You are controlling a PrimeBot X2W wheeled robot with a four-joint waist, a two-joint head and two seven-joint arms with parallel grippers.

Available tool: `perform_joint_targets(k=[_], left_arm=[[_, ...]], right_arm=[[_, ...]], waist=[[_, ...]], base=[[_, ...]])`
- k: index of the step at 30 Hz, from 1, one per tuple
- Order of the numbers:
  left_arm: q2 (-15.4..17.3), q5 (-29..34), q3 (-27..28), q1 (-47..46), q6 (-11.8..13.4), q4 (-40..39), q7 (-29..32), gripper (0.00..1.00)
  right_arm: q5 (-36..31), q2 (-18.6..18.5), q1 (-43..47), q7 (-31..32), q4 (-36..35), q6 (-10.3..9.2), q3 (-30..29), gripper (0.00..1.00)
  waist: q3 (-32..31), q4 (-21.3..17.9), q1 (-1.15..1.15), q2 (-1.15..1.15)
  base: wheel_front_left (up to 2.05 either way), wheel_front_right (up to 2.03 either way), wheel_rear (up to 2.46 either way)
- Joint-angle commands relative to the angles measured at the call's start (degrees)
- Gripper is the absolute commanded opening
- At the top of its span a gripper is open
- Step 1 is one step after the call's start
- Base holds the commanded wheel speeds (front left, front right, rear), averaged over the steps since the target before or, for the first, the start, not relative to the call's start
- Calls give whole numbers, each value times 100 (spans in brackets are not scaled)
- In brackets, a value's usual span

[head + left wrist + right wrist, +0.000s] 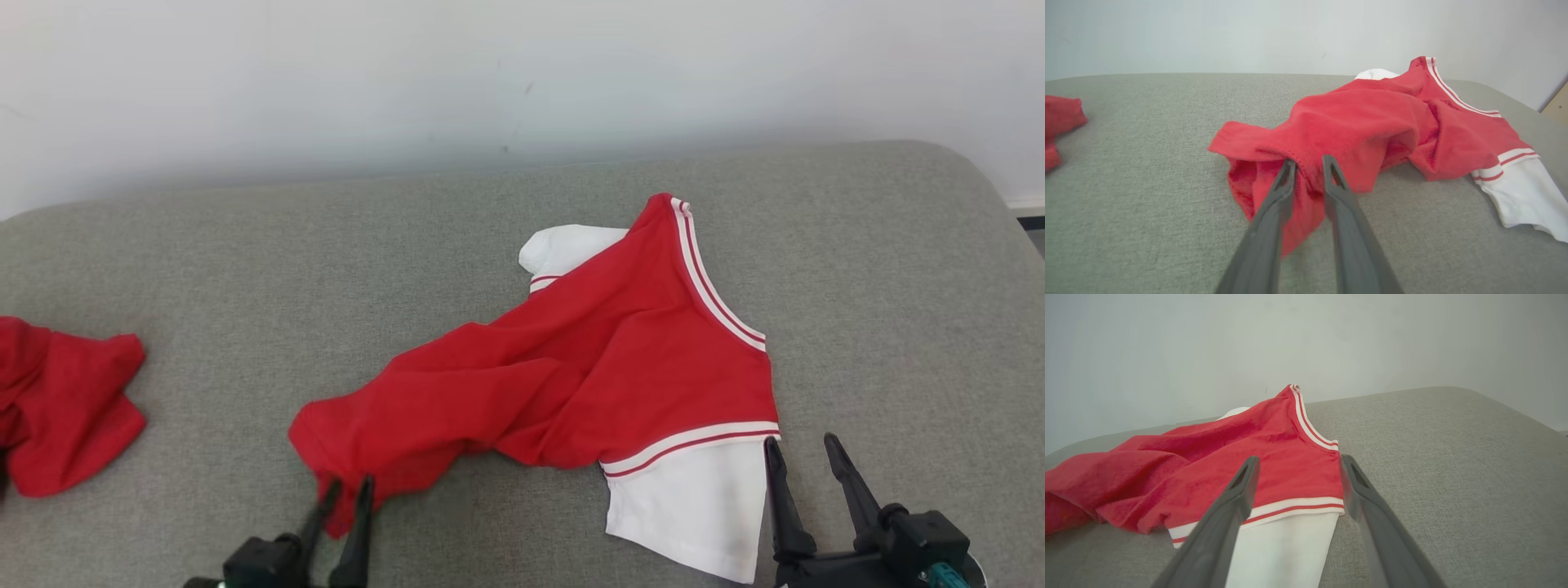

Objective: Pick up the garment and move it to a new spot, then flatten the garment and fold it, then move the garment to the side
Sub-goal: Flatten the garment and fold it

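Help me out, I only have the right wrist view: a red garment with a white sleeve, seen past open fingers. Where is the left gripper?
Observer: The left gripper is at the garment's near-left red corner, its fingers slightly parted with cloth bunched at the tips.
Operator: Anything else lying around?
Observer: Yes, a second red cloth lies apart from the garment, at the far left of the grey surface.
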Motion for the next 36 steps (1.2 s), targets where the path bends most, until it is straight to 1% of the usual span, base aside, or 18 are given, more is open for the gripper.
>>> perform_joint_targets(k=[1,9,13,16,20,28,29,30,31,33,36], left_arm=[[-24,64,107,35,39,-119,-20,100],[-179,313,1015,272,276,-1066,-19,100],[-240,452,1333,450,349,-1344,-19,100],[-273,524,1571,574,404,-1394,-19,100],[-302,653,1686,732,433,-1321,-19,100],[-320,841,1643,729,313,-1111,-19,100],[-324,850,1635,720,313,-1108,-19,100],[-327,852,1627,717,317,-1105,-19,100],[-329,848,1624,719,316,-1104,-19,100],[-334,837,1622,731,310,-1104,-19,100],[-337,809,1652,762,322,-1113,-19,100]], right_arm=[[0,-44,67,-1,97,-14,-19,100],[-45,-85,13,-1,711,-14,-66,100],[-58,-62,50,-2,1036,-14,-40,100],[-35,-44,12,44,1302,-14,32,100],[48,-37,-81,133,1660,-14,121,100],[43,-11,-338,431,2375,-14,272,100],[77,-10,-375,474,2467,-14,307,73],[100,-6,-404,511,2551,-14,360,25],[132,-3,-429,495,2602,-14,392,0],[156,-34,-507,413,2639,-14,401,0],[156,-231,-590,252,2552,-14,208,0]], waist=[[-29,28,0,0],[-133,109,0,0],[-192,138,0,0],[-229,145,0,0],[-272,179,0,0],[-310,287,0,0],[-314,296,0,0],[-318,300,0,0],[-320,300,0,0],[-327,289,0,0],[-341,237,0,0]], base=[[0,0,0],[0,0,0],[0,0,0],[0,0,0],[0,0,0],[0,0,0],[0,0,0],[0,0,0],[0,0,0],[0,0,0],[0,0,0]])
